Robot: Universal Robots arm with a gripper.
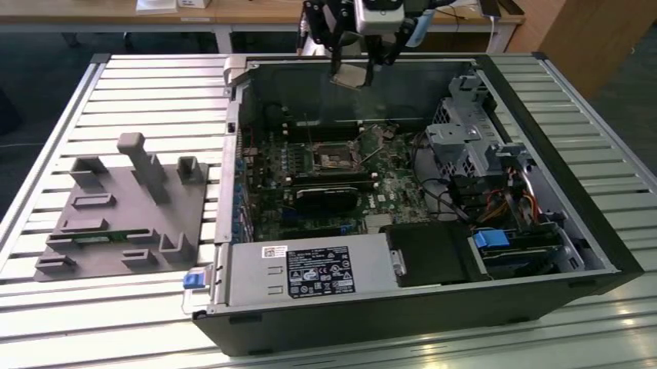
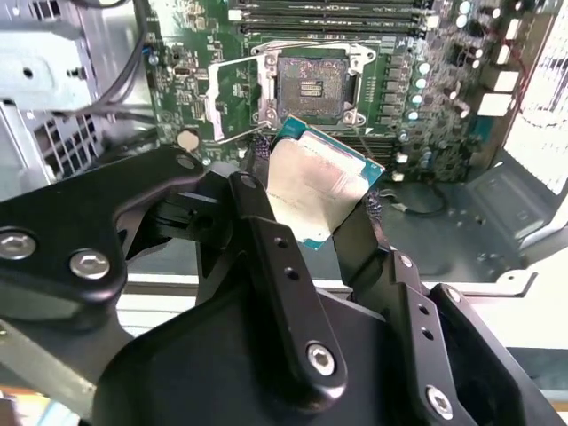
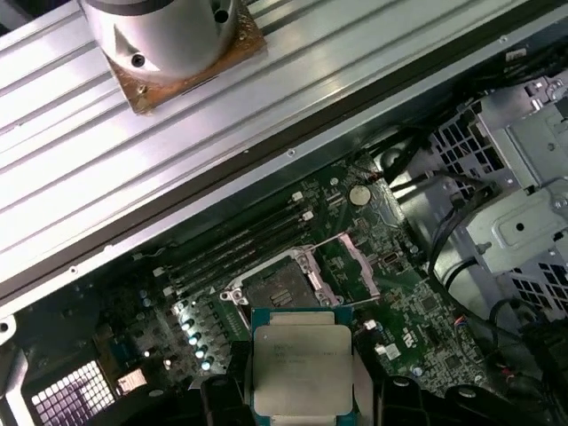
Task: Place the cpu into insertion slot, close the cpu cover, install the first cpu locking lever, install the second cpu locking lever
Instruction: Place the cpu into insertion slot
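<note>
My gripper (image 1: pixel 355 71) hangs above the far wall of the open computer case (image 1: pixel 605 254), shut on the cpu (image 1: pixel 351 74). In both wrist views the cpu (image 2: pixel 315 185) (image 3: pixel 302 366) is a small silver-topped square chip with a green edge, pinched on two opposite sides by the black fingers (image 2: pixel 266 232). The insertion slot (image 1: pixel 334 158) (image 2: pixel 311 82) (image 3: pixel 271 288) lies bare on the green board well below the chip. The cpu cover (image 2: pixel 232 98) (image 3: pixel 348 264) stands swung open beside the slot.
A grey fixture with pegs (image 1: pixel 128 207) sits on the slatted table at the exterior view's left. Inside the case are a power supply box (image 1: pixel 308 273), a black block (image 1: pixel 328 196), a metal drive cage (image 1: pixel 467 142) and loose cables (image 1: pixel 462 201).
</note>
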